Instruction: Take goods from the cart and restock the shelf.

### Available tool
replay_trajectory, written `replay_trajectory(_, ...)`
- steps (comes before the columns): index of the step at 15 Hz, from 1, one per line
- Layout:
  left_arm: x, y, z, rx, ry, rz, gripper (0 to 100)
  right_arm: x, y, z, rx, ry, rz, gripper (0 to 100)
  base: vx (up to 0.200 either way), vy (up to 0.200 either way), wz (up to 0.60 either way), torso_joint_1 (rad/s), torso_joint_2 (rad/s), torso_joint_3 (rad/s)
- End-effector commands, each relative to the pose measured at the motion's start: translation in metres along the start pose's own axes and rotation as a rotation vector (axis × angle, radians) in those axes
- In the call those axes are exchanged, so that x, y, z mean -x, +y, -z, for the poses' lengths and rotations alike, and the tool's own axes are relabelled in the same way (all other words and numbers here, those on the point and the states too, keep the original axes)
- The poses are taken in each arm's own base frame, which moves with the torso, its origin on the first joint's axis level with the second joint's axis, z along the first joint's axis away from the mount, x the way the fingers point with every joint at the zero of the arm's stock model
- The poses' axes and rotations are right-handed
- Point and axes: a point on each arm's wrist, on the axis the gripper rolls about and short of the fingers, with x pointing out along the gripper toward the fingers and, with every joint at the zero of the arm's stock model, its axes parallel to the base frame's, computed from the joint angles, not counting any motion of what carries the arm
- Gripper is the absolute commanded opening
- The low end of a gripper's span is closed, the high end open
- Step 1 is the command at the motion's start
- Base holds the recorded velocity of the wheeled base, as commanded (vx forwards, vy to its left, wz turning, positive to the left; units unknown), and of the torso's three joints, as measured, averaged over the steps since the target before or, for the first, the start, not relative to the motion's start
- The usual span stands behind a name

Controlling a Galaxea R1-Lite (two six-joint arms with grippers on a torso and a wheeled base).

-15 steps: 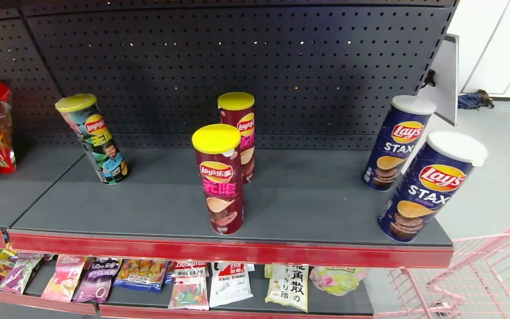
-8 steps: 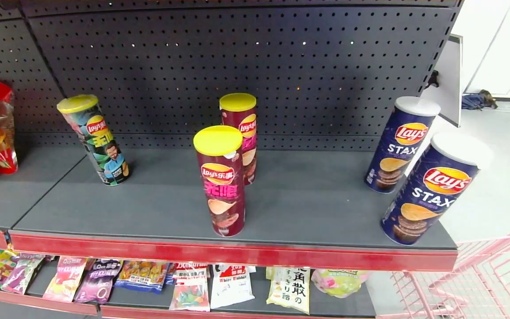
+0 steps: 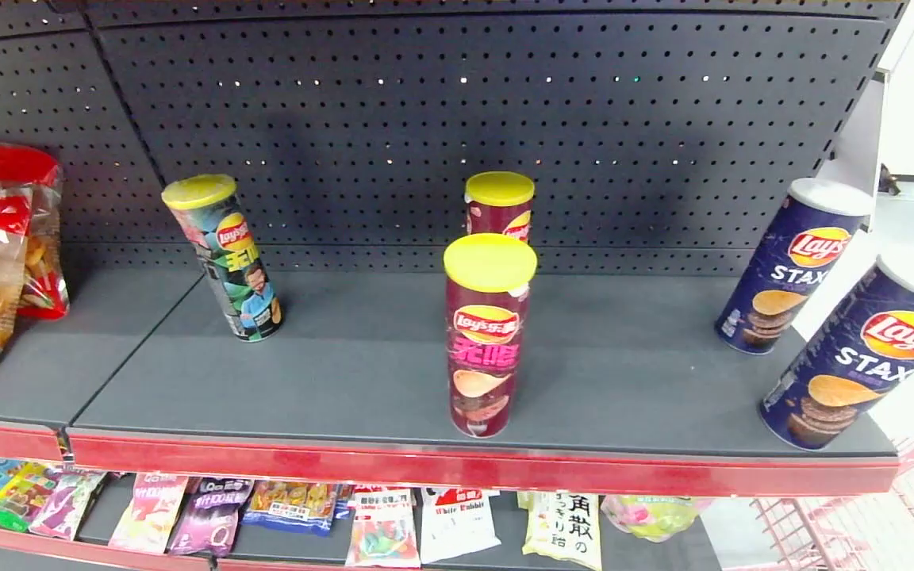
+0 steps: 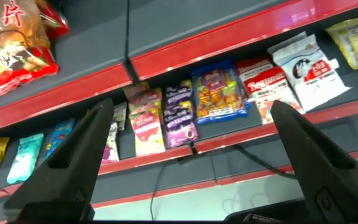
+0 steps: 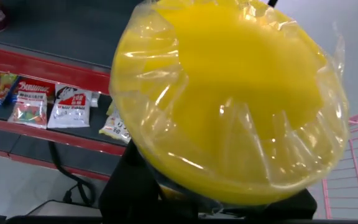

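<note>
Crinkling over the can [image 5: 229,93] — clear film, bright yellow lid.

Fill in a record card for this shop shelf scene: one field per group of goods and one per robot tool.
Left of upper shelf: teal cardboard tube can with yellow lid, standing
Centre: two maroon tube cans with yellow lids, one behind the other
Right end: two navy tube cans with white lids
Lower shelf: row of small snack packets
Left tool: open, facing the lower shelf
Right tool: shut on a film-wrapped yellow-lidded can
</note>
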Motion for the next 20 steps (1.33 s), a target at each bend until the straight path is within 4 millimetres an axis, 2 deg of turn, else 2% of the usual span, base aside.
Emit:
replay_trajectory(1,0.0002,0.0001,0.0,0.001,-0.002,0.0,100,-0.0003,0.0001,0.0004,0.001,0.003,-0.001,0,0.0,0.2,0.0,0.012,0.01,0.002)
replay_trajectory(20,0.0002,0.0001,0.0001,-0.003,-0.005,-0.001,100,-0.0014,0.001,0.0067,0.008,0.013,-0.008,0,0.0,0.2,0.0,0.003,0.0,0.003)
